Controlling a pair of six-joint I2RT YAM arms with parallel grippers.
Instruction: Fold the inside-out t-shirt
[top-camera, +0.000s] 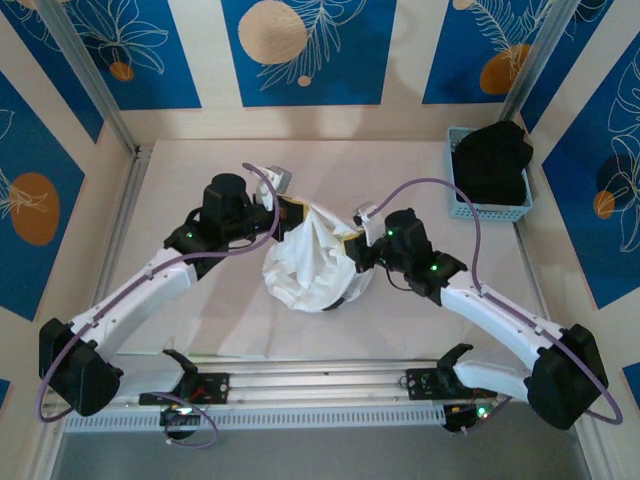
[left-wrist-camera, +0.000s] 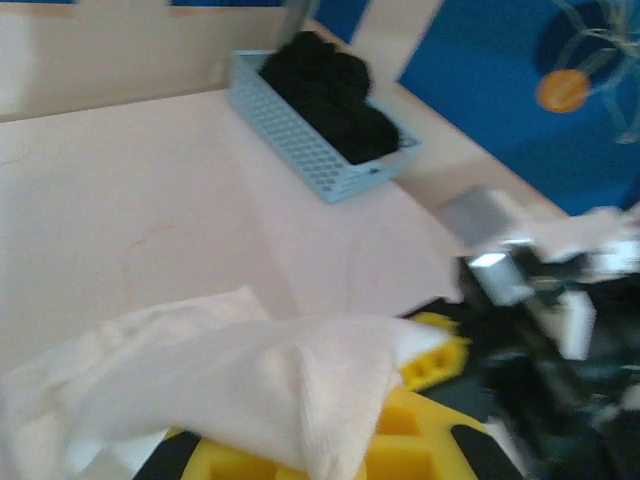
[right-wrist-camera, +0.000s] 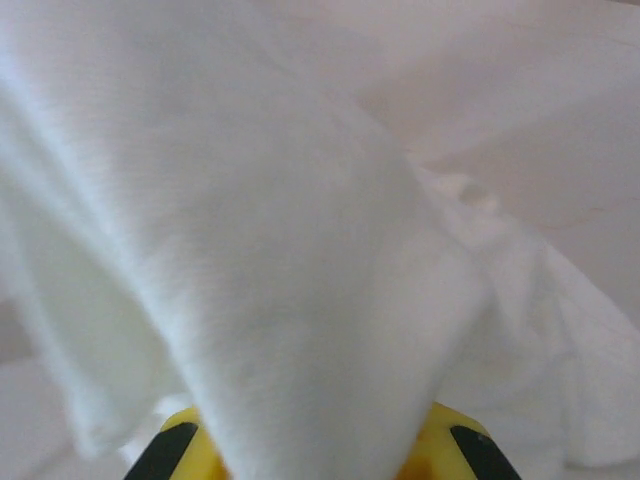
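White inside-out t-shirt (top-camera: 315, 265) sits mid-desk, bunched and wrinkled, gathered up into a peak between the two grippers, its lower folds spread on the pale desk (top-camera: 250, 322) toward the near edge. Not flat, no clean fold showing; sleeves and collar can't be told apart in the bundle, and no tag or print can be made out on the cloth.

Left gripper (top-camera: 297, 212) is at the shirt's upper left edge, closed down on a bit of the cloth. In the left wrist view the white fabric drapes over its yellow fingers (left-wrist-camera: 420, 435) and hangs off to the left.

Right gripper (top-camera: 352, 240) is at the shirt's upper right edge, just beside the left one with the cloth peak between them, also clamped tight on the t-shirt. In the right wrist view the cloth drapes right over the yellow fingers (right-wrist-camera: 195, 445) and covers most of the picture, so the pinch point itself is hidden.

Light blue perforated plastic basket (top-camera: 490, 213) stands at the far right corner of the desk, well apart from the shirt, with a black garment (top-camera: 492, 160) piled in it and bulging above the rim.

Walls around the desk carry blue panels (top-camera: 300, 60) with white leaf line drawings and orange and cream discs
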